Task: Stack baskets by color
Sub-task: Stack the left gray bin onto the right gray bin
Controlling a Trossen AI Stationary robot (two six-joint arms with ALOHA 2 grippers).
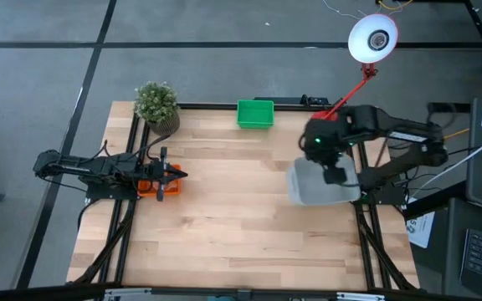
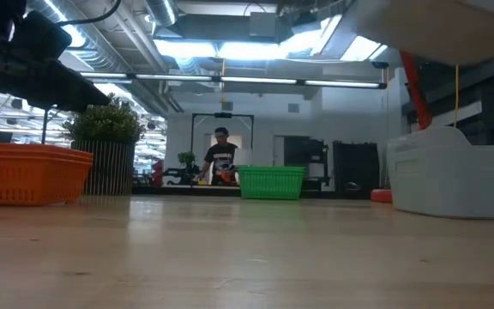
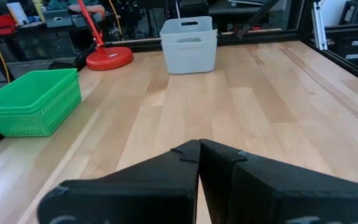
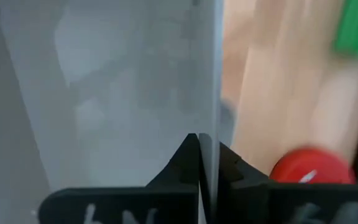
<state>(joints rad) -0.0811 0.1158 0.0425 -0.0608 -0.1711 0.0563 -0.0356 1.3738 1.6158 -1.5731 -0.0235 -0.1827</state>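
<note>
now right pincer [image 4: 199, 163] pinches shut on a grey basket's [image 4: 123, 87] wall.

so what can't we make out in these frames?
- How many baskets sit in the grey stack: the high view has the right arm over it; the right wrist view is blurred and too close.
- How much of the orange baskets there is: the left gripper covers them from above, and the low view cuts them at the picture's edge.
- What the right gripper pinches: a grey wall runs between its shut fingers, contact unclear.
</note>
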